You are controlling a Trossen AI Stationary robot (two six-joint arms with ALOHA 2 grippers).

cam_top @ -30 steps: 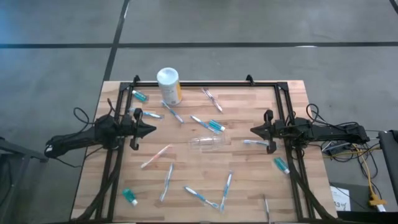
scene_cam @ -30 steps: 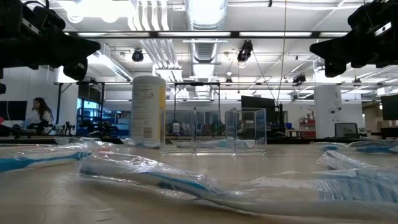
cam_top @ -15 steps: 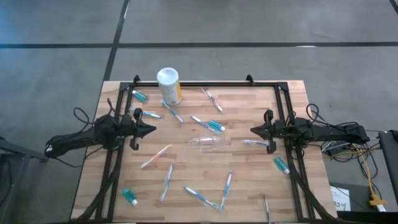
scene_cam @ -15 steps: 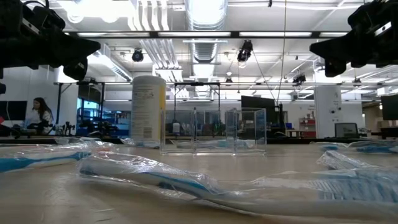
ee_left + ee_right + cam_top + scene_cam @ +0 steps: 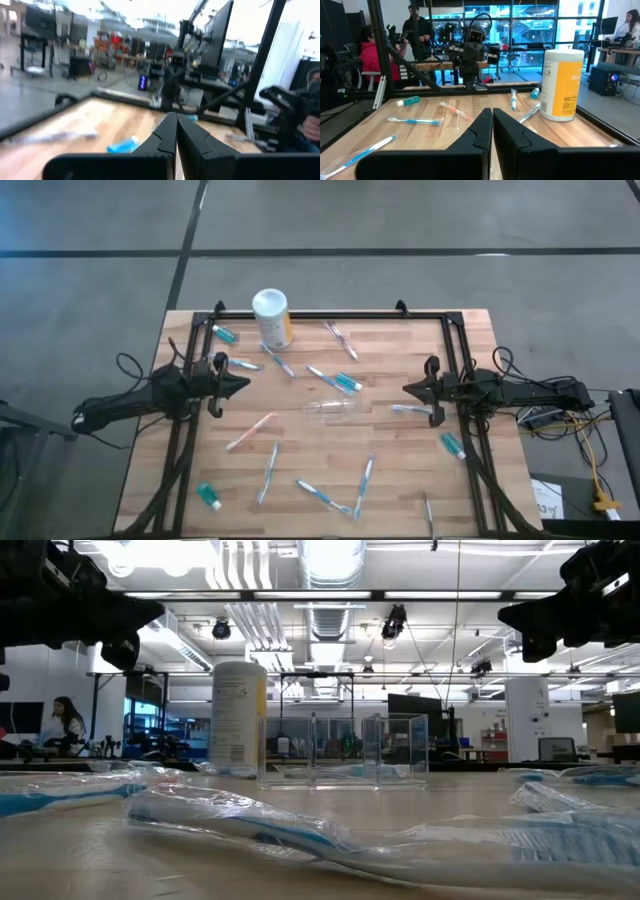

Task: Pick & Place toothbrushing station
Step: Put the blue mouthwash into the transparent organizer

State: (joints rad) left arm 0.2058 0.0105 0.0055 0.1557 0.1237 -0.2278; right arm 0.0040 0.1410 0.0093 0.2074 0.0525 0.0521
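Observation:
The toothbrushing station (image 5: 338,410), a see-through plastic holder, rests on the wooden table near its middle; the low view shows it as a clear box shape (image 5: 345,750). My left gripper (image 5: 245,386) hangs shut above the table's left part, pointing toward the middle, well left of the holder. My right gripper (image 5: 408,389) hangs shut above the right part and faces it. Both are raised, with nothing between their fingers, as the left wrist view of my left gripper (image 5: 176,126) and the right wrist view of my right gripper (image 5: 492,119) show.
A white canister with a yellow label (image 5: 271,317) stands at the far edge, left of centre. Several wrapped toothbrushes (image 5: 250,431) and small teal tubes (image 5: 452,445) lie scattered over the table. A black frame (image 5: 330,314) runs along the far edge and both sides. People stand beyond the table (image 5: 417,30).
My left gripper has tipped its fingertips slightly upward in place, still shut. Nothing on the table has moved.

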